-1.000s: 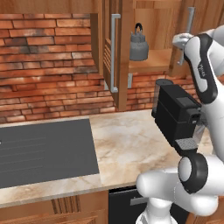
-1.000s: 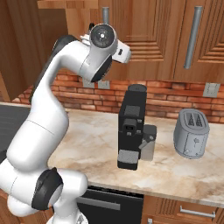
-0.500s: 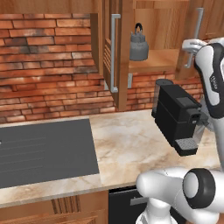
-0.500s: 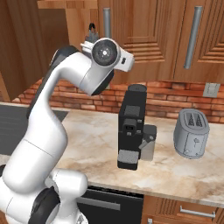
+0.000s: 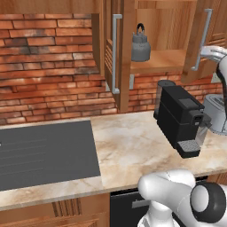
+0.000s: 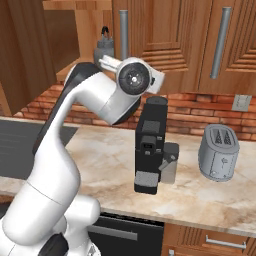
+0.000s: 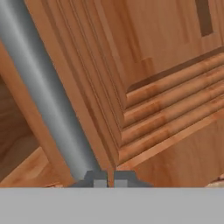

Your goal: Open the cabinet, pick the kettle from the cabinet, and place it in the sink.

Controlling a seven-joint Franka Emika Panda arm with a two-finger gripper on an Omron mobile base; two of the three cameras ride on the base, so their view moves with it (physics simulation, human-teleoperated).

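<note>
Both doors of the cabinet point(image 5: 150, 40) stand swung out in the left base view, and the kettle point(image 5: 140, 45) sits upright on the open shelf between them, well above the bench point(image 5: 133, 146). The sink cannot be found from these angles.

The hand point(image 7: 109, 178) is pressed close against the right door: in the hand view its two fingertips point(image 7: 99, 179) nearly meet, just beside the foot of the grey bar handle point(image 7: 48, 92), and nothing is clamped between them. The bar runs past the tips on one side, not through them.

Judging by this, the opening step looks finished or nearly so, and the step in hand is getting clear of the door to go for the kettle. Doing that well means backing the hand straight off the door panel first, so the tips do not snag the bar and drag the door back across the shelf. Only once free should the jaws spread, and wide enough for the kettle's rounded body or its thin black arched handle point(image 5: 140, 27).

The approach is best made level, through the gap between the doors, keeping the forearm above the black coffee machine point(image 5: 179, 119) that stands on the bench right below the shelf. The toaster point(image 6: 218, 152) sits further right and should stay out of the path.
</note>
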